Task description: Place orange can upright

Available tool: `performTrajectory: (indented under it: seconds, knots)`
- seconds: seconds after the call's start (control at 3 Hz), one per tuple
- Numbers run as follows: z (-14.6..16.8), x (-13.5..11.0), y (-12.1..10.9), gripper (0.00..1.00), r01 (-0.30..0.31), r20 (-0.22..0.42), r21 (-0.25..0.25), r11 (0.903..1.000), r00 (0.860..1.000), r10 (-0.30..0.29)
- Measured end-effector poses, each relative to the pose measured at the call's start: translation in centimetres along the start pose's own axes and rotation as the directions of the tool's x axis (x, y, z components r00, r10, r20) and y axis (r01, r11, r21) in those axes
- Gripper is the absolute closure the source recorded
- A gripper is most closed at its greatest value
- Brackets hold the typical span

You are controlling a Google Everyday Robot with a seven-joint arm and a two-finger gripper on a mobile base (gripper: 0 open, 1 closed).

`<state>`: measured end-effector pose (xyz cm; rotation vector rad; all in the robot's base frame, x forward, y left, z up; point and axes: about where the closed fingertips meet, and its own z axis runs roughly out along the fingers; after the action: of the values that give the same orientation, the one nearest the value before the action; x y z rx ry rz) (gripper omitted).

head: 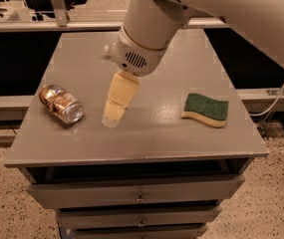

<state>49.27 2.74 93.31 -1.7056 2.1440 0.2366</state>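
Observation:
The orange can [60, 103] lies on its side at the left of the grey table [146, 138], its shiny silver end facing front right. My gripper [111, 118] points down at the table top just to the right of the can, a short gap away and not touching it. The big white arm [151, 29] reaches in from the upper right and covers the back middle of the table.
A green and yellow sponge [205, 109] lies at the right of the table. Drawers [140, 195] run below the front edge. A rail [12, 103] runs on the left and a rail with a cable [276, 96] on the right.

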Motion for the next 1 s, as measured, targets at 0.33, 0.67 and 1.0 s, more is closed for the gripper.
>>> performTrajectory:
  seconds: [0.33,0.67,1.0]
  knots:
    - [0.0,0.0,0.0,0.0,0.0,0.0,0.0,1.0,1.0,0.0]
    - [-0.1,-0.4,0.0,0.0,0.015,0.016,-0.002,0.9999,1.0,-0.015]
    - [0.9,-3.4,-0.2,0.0,0.039,0.054,-0.019,0.999,0.998,-0.038]
